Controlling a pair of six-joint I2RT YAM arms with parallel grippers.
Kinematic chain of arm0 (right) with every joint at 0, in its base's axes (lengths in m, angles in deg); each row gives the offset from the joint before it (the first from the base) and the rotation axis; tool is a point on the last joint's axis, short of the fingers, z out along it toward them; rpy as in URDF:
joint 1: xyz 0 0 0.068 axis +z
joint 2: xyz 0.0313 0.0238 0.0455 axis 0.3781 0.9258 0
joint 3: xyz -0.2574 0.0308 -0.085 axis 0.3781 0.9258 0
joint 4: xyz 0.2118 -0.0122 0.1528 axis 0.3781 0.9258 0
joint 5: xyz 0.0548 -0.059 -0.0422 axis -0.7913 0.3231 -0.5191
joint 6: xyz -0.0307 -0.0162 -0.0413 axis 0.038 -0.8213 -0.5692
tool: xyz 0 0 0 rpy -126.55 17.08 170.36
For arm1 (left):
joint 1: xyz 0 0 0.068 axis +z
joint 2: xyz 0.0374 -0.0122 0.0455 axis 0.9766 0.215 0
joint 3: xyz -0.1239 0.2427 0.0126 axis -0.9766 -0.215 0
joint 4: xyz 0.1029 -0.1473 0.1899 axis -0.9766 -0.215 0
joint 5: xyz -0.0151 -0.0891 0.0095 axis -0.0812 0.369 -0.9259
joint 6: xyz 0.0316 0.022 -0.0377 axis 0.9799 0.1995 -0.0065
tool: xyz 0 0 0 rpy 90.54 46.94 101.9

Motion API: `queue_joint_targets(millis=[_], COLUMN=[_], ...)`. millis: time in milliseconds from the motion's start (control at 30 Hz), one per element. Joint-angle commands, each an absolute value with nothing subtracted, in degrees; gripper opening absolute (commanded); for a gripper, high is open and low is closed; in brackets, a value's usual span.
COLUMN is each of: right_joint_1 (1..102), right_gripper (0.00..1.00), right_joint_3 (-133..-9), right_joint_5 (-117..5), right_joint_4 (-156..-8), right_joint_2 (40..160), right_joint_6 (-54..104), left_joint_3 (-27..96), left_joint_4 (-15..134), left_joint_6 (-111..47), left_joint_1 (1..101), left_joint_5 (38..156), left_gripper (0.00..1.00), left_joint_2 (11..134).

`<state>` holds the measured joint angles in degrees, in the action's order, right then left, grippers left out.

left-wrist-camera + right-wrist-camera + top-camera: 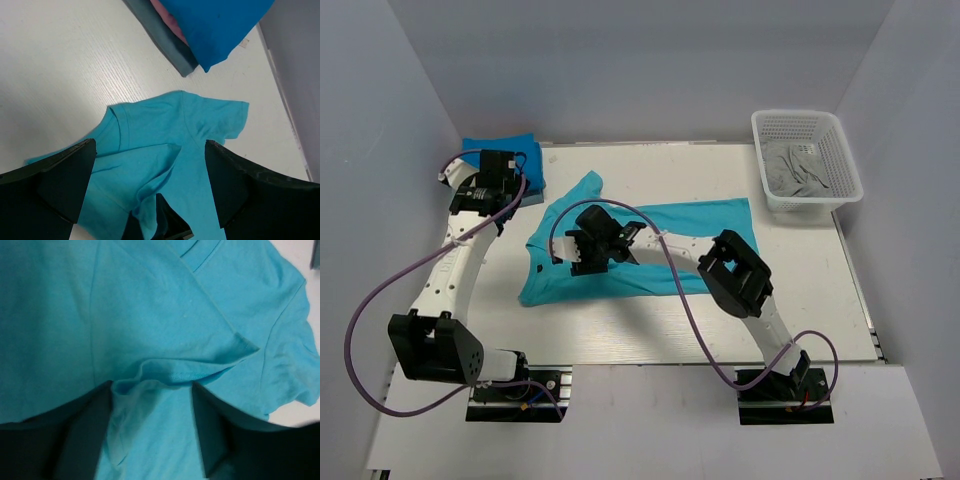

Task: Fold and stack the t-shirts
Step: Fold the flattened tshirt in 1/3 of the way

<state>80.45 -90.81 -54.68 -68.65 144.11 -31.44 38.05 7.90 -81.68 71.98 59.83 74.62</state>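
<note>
A bright turquoise t-shirt point(670, 255) lies spread across the middle of the table, its neck to the left. My right gripper point(576, 252) is low over the shirt's left part. In the right wrist view its jaws point(152, 385) stand apart, with a raised fold of the shirt point(165, 372) between them. The fold also shows in the left wrist view point(150, 185). My left gripper point(508, 190) hovers open and empty point(150, 145) near the sleeve point(220, 117). A folded stack sits at the back left point(500, 155): deep blue point(215, 25) over pink point(167, 17) over grey-blue point(170, 47).
A white lattice basket point(840, 195) at the back right holds crumpled pale grey fabric point(800, 170). Grey walls close in the table on the left, back and right. The arm bases stand at the near edge.
</note>
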Motion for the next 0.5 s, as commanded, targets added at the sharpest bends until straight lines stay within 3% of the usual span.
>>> queue_joint_targets(millis=[0,33,200,300,467], right_joint_1=[80.4,80.3,79.8,79.6,79.0], right_gripper=[0.63,0.53,0.25,0.01,0.0], right_joint_3=[-94.1,-94.4,-96.6,-96.3,-92.0], right_joint_5=[-55.0,-54.9,-54.3,-54.5,-52.0], right_joint_4=[-68.8,-69.0,-68.4,-68.4,-75.8], right_joint_2=[145.9,146.1,147.6,147.4,144.9], right_joint_6=[-32.2,-32.1,-30.7,-29.9,-25.0], left_joint_3=[37.6,37.0,36.4,35.8,34.7], left_joint_4=[7.9,7.9,9.7,10.3,11.9], left_joint_6=[-80.2,-80.2,-79.0,-78.4,-77.4], left_joint_1=[73.2,73.2,74.4,74.4,74.9], left_joint_5=[58.8,58.8,59.8,60.5,62.5], left_gripper=[0.99,0.99,0.99,0.99,0.99], left_joint_2=[73.8,73.8,73.8,73.8,73.8])
